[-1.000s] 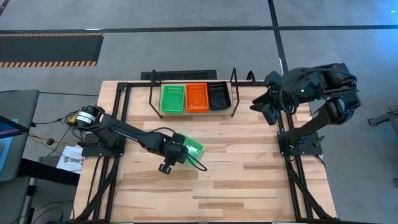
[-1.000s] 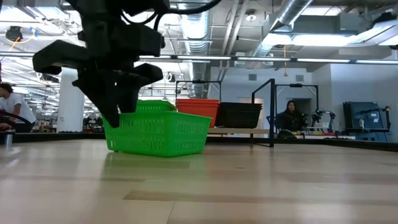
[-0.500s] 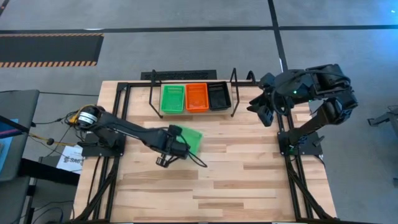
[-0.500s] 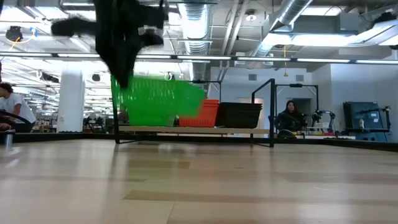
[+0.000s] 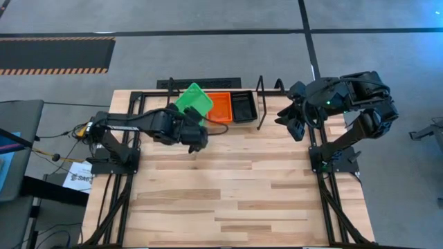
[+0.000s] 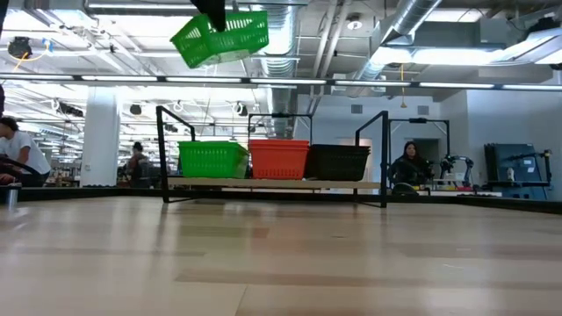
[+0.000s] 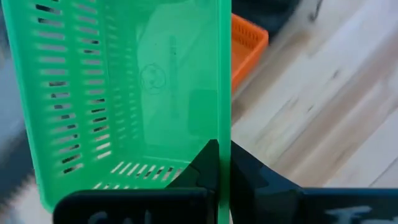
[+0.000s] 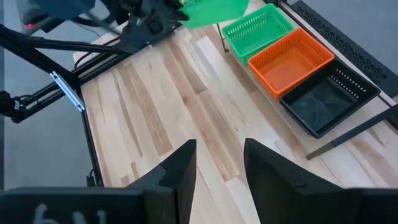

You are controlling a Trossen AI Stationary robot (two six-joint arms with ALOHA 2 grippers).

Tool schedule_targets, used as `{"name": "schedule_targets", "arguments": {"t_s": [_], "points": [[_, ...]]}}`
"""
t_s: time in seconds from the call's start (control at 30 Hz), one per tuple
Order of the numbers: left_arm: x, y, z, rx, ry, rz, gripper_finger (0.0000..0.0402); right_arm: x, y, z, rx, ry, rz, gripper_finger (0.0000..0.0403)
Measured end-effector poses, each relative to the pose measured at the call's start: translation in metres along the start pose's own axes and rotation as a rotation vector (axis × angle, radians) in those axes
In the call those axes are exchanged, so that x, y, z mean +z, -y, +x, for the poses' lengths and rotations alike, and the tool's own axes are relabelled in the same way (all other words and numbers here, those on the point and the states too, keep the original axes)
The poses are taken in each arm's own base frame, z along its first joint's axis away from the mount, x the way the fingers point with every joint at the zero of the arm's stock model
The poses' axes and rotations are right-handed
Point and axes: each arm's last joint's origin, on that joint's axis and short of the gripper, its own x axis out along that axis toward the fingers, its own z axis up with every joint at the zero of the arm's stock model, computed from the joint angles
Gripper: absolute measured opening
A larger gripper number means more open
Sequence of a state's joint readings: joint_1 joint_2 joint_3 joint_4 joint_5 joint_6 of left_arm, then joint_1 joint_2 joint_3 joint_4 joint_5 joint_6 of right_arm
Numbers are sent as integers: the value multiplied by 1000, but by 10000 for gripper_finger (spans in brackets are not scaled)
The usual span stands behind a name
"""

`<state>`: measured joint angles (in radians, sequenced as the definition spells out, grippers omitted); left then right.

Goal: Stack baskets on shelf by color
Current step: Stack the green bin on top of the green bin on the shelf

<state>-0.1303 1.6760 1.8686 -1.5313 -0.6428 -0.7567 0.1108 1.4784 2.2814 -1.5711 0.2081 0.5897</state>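
My left gripper (image 5: 195, 116) is shut on a green basket (image 5: 194, 99) and holds it high and tilted (image 6: 219, 37) over the shelf's left end. On the low black wire shelf (image 5: 261, 97) stand a green basket (image 6: 211, 160), an orange basket (image 5: 220, 108) and a black basket (image 5: 243, 106), side by side on their bottoms. My right gripper (image 8: 217, 165) hovers open, high over the table's right side, with nothing between its fingers. My left gripper pinches one side wall of the green basket at its rim (image 7: 224, 134), one finger (image 7: 205, 165) inside the basket and one (image 7: 249, 171) outside. The basket is lifted clear of the table and the shelf, tilted, with its open side turned partly toward the gripper.
The shelf's upright end brackets (image 6: 163, 149) (image 6: 384, 154) rise at both ends of the row. Black tube frames (image 5: 131, 131) (image 5: 318, 145) flank the table. The wooden tabletop (image 5: 235, 187) lies bare in front of the shelf. People (image 6: 408, 167) are in the room beyond.
My left gripper has lifted the green basket off the table's middle left and carried it up and toward the far edge. The wrist has rolled, so the basket, flat on the table a second ago, now hangs tilted above the shelf's green basket.
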Motion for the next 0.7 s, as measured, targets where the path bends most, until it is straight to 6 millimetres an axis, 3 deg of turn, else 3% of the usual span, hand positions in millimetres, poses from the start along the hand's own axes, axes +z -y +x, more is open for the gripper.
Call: {"name": "schedule_targets", "arguments": {"t_s": [0.13, 0.3, 0.53, 0.7], "points": [[4, -1, 4, -12, 9, -194, 0, 0, 0, 0, 0, 0, -26, 154], [7, 5, 16, 6, -20, -260, 0, 1, 1, 0, -45, 27, -86, 154], [10, 10, 37, 58, -86, -318, 0, 5, 10, -5, -305, 181, -140, 133], [14, 11, 51, 49, -159, -312, 0, 5, 20, -19, -499, 300, -183, 87]]}}
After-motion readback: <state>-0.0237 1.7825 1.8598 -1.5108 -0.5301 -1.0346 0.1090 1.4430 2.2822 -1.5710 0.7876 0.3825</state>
